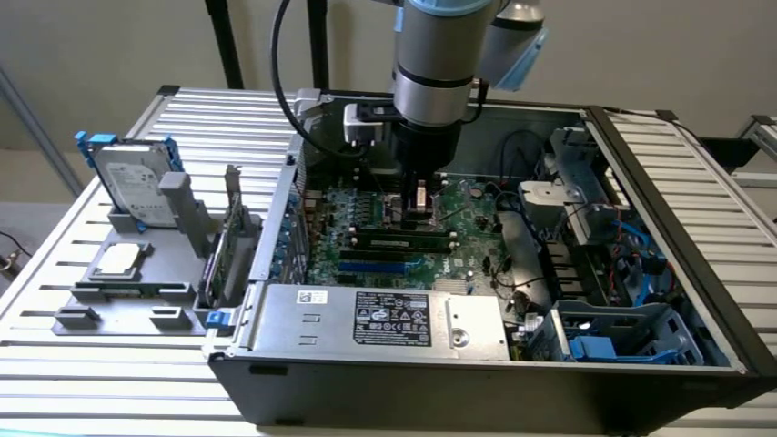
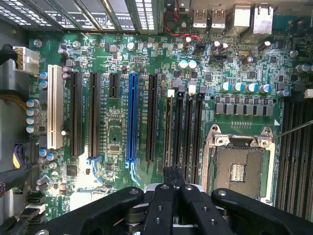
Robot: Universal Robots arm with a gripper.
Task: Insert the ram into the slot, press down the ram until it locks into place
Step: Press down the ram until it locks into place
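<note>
1. The two fingers (image 2: 169,177) of the gripper (image 2: 173,177) are pressed together in the wrist view, with no gap between the tips. Whether they touch something below, I cannot tell.
2. The tips are over the near end of a group of four long black memory slots which lie parallel on the motherboard (image 2: 112,132).
3. The slot (image 2: 167,147) on the side of the blue slot (image 2: 131,117) looks brownish along its length, while the three others are dark.
4. In the exterior view the ram (image 1: 401,239), a thin green stick with dark chips, stands on its edge in this group of slots, just in front of the gripper (image 1: 419,205). If it is locked I cannot tell.
5. On the other side of the memory slots is the open metal processor socket (image 2: 239,169).
6. The arm (image 1: 438,64) comes straight down into the open computer case (image 1: 486,382), behind the grey power supply (image 1: 377,319).
7. The case lies on a ribbed metal table (image 1: 73,382).
8. To the exterior view's left of the case, a grey holder (image 1: 122,300) carries a hard drive (image 1: 127,182) standing upright.
</note>
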